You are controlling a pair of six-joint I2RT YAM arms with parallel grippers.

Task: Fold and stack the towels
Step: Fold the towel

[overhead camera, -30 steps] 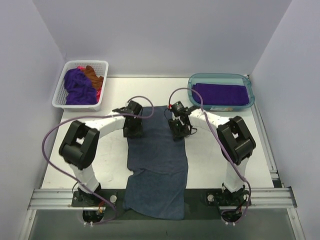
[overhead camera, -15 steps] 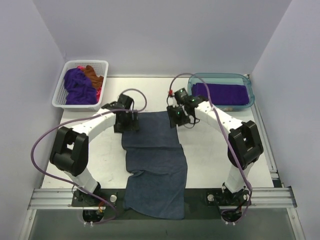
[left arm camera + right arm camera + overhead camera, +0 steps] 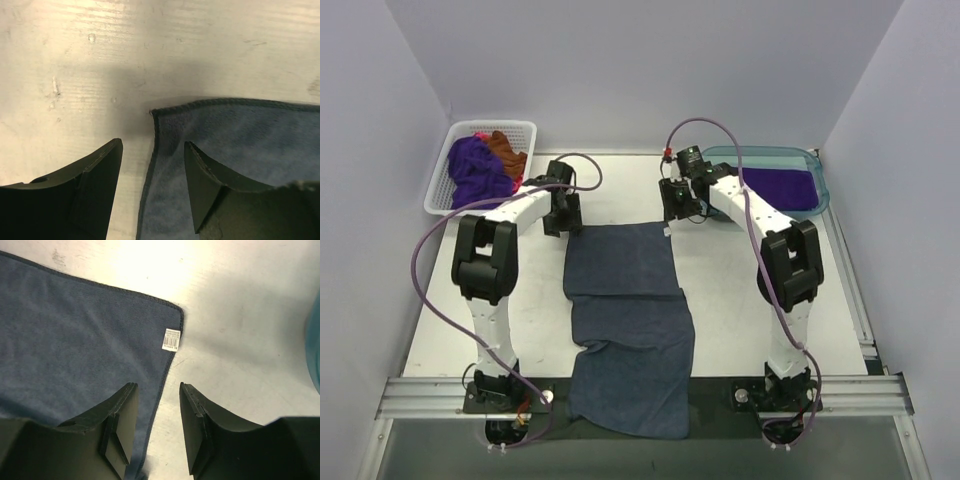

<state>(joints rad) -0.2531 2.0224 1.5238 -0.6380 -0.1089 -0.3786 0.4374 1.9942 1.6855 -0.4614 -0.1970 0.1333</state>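
White walls close in a pale, scuffed table (image 3: 740, 290). On it lies the slate blue-grey towel (image 3: 625, 310), lengthwise between the two arms. Its far corners reach up to the grippers and its near end drapes over the table's near edge. A crosswise step runs across the cloth about halfway down.

The left gripper (image 3: 560, 215) hangs at the towel's far-left corner and the right gripper (image 3: 678, 205) at its far-right corner. From above, neither gripper's opening can be read.

The wrist cameras settle that. At the left gripper (image 3: 152, 145) the jaws stand apart with nothing clamped. The hemmed corner of the towel (image 3: 240, 135) lies just ahead of the gap, with one finger over cloth and the other over bare table. The right gripper (image 3: 158, 386) is likewise parted, more narrowly, and grips nothing. The towel's (image 3: 75, 340) side hem runs down through its gap. A small white label (image 3: 171, 339), which the top camera barely shows, sits at the corner just ahead of the fingers. Whether any fingertip touches the cloth cannot be told.

Beyond the right gripper, a teal tub (image 3: 760, 150) holds a flat purple towel (image 3: 780, 188). Beyond the left gripper, a white lattice basket (image 3: 525, 130) holds a crumpled purple towel (image 3: 475, 175), a rust-brown towel (image 3: 505, 150) and a bit of pink cloth (image 3: 517, 183).
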